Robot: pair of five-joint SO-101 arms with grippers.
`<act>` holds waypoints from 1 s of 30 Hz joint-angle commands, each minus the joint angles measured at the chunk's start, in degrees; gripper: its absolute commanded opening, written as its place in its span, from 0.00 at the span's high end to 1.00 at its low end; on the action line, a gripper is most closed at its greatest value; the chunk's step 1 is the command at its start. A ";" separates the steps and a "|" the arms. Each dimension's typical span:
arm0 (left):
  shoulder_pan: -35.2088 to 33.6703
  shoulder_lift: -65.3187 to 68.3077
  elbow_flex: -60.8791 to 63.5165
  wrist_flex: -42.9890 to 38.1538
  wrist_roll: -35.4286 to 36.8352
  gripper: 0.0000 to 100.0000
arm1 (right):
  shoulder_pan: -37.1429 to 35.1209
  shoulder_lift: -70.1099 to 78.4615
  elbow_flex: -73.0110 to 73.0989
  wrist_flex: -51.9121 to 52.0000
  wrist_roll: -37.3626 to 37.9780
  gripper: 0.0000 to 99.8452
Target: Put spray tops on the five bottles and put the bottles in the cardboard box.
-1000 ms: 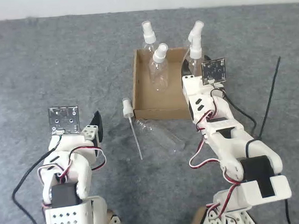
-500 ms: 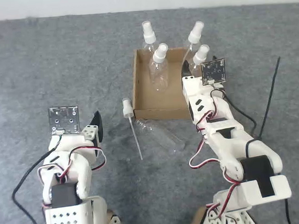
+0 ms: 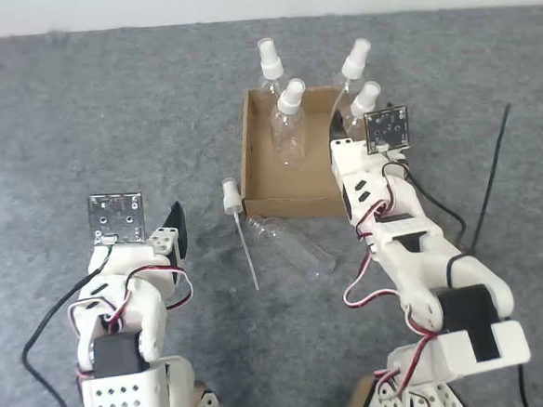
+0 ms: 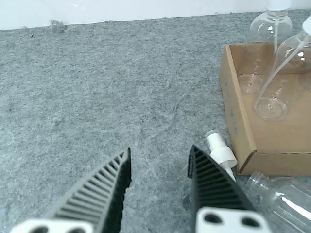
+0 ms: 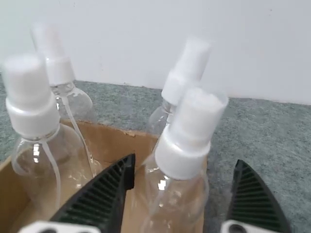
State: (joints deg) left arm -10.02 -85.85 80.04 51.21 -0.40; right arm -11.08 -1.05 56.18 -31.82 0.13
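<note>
One bottle is standing in the cardboard box, between the parted fingers of the right gripper. A second bottle is standing in the box to that gripper's left. A third bottle and a fourth bottle are standing beyond it, at the back of the box. Ahead and right of the left gripper, a loose spray top and a lying bottle are resting outside the box.

Two white plastic arms on show: the left arm at lower left of the high view, the right arm at lower right. Red, white and black wires loop along the joints, and black motor blocks sit in the shells. A thin black cable trails off at the right. The left gripper has black ribbed fingers on white mounts with round holes. The right gripper has the same black ridges.
</note>
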 commanded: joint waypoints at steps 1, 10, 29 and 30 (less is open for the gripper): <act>-0.26 0.62 -0.57 -1.58 -0.26 0.83 | 0.31 -5.41 -0.79 2.86 0.62 0.73; -0.26 0.62 -0.57 -1.58 -0.26 0.83 | 0.22 -5.93 -0.79 3.38 0.70 0.73; -0.26 0.62 -0.57 -1.58 -0.26 0.83 | 0.22 -6.55 -0.79 3.74 0.70 0.65; -0.26 0.62 -0.57 -1.58 -0.26 0.83 | 0.22 -6.55 -0.97 3.74 0.70 0.65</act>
State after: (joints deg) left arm -10.02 -85.85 80.04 51.21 -0.40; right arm -11.08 -3.78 56.18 -28.40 0.13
